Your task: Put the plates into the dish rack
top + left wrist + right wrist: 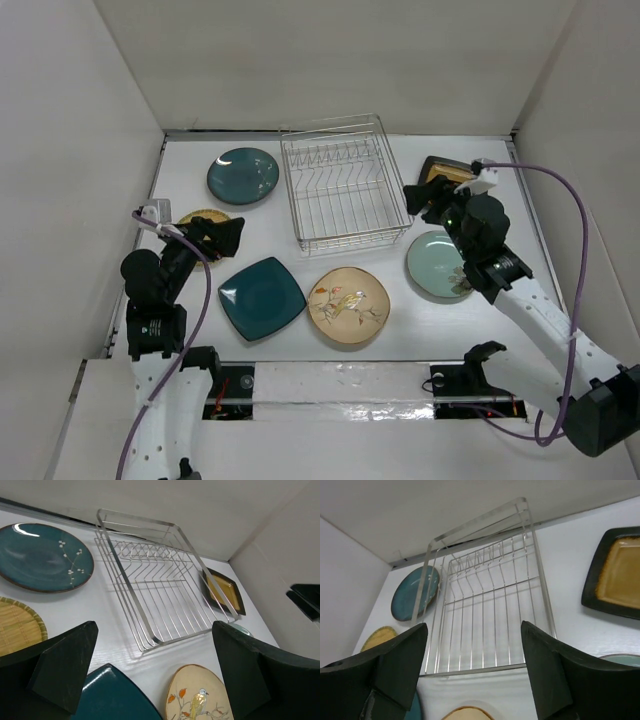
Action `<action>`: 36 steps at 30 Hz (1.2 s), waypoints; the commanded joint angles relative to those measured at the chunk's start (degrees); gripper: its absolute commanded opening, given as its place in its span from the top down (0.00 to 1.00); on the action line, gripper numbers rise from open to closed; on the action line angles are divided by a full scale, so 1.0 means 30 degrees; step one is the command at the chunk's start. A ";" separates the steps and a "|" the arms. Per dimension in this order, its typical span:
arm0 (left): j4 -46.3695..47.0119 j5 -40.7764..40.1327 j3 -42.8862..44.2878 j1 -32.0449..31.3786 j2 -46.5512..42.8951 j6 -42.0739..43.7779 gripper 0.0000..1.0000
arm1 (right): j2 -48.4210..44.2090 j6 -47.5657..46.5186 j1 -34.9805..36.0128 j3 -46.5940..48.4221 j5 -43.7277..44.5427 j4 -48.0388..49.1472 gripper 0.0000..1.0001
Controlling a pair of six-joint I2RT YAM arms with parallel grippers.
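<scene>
Left gripper (225, 238) and right gripper (420, 197) gaping wide, carrying nothing.
Left is hovering by the yellow woven-look round plate (17, 627), right by the black-rimmed amber square plate (620, 575); empty silver wire dish rack (343, 195) is sitting between. Likely best: pinching one rim, tipping upright, lowering between tines (150, 562).

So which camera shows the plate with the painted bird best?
The top view: the bird plate lies whole and unobstructed there. The left wrist view cuts off its near edge; the right wrist view catches only a rim sliver.
</scene>
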 commanded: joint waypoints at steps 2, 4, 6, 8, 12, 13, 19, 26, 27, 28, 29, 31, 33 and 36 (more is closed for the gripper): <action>0.0355 0.2880 -0.0334 -0.0403 -0.1051 0.0937 0.02 | 0.0806 0.0281 -0.0668 0.1260 -0.0995 0.1449 0.38; 0.0325 0.3351 -0.0451 -0.0753 -0.1167 0.0967 0.06 | 0.1390 0.0134 -0.1109 0.1905 -0.0907 0.1331 0.78; 0.0180 0.3237 -0.0510 -0.1691 -0.1460 0.1141 0.20 | 0.2035 0.0075 -0.2071 0.2606 -0.0906 0.0546 1.00; -0.0257 0.2827 -0.0539 -0.2626 -0.1869 0.1318 0.62 | 0.3289 0.0104 -0.2952 0.3516 -0.0994 0.0190 1.00; -0.0554 0.2533 -0.0510 -0.3858 -0.2514 0.1611 1.00 | 0.4615 0.1620 -0.6260 0.3316 -0.1317 0.0769 1.00; -0.0641 0.2417 -0.0539 -0.4065 -0.2806 0.1612 1.00 | 0.4704 0.1976 -0.8095 0.2994 -0.1549 0.1064 1.00; -0.0845 0.1424 -0.0686 -0.5236 -0.3832 0.1436 1.00 | 0.6429 0.3532 -1.3056 0.0705 -0.0822 0.3294 0.51; -0.1110 0.0658 -0.0627 -0.6321 -0.4449 0.1378 0.71 | 1.1700 0.3620 -1.5348 0.1084 -0.4851 0.4643 0.21; -0.1110 0.0629 -0.0627 -0.6323 -0.4449 0.1377 0.70 | 1.2431 0.3446 -1.5350 0.1290 -0.6776 0.5164 0.21; -0.1139 0.0599 -0.0627 -0.6323 -0.4478 0.1377 0.69 | 1.3193 0.3329 -1.5350 0.1959 -0.7549 0.4995 0.21; -0.1140 0.0599 -0.0627 -0.6323 -0.4537 0.1377 0.68 | 1.4448 0.3385 -1.5350 0.2256 -0.8224 0.4819 0.21; -0.1169 0.0511 -0.0627 -0.6323 -0.4596 0.1377 0.68 | 1.5423 0.3879 -1.5350 0.2405 -0.9459 0.5198 0.22; -0.1198 0.0423 -0.0627 -0.6323 -0.4625 0.1377 0.68 | 1.6157 0.4409 -1.5350 0.2172 -1.0014 0.5896 0.23; -0.1228 0.0394 -0.0598 -0.6323 -0.4596 0.1377 0.68 | 1.7296 0.4617 -1.5350 0.2755 -1.1125 0.5553 0.27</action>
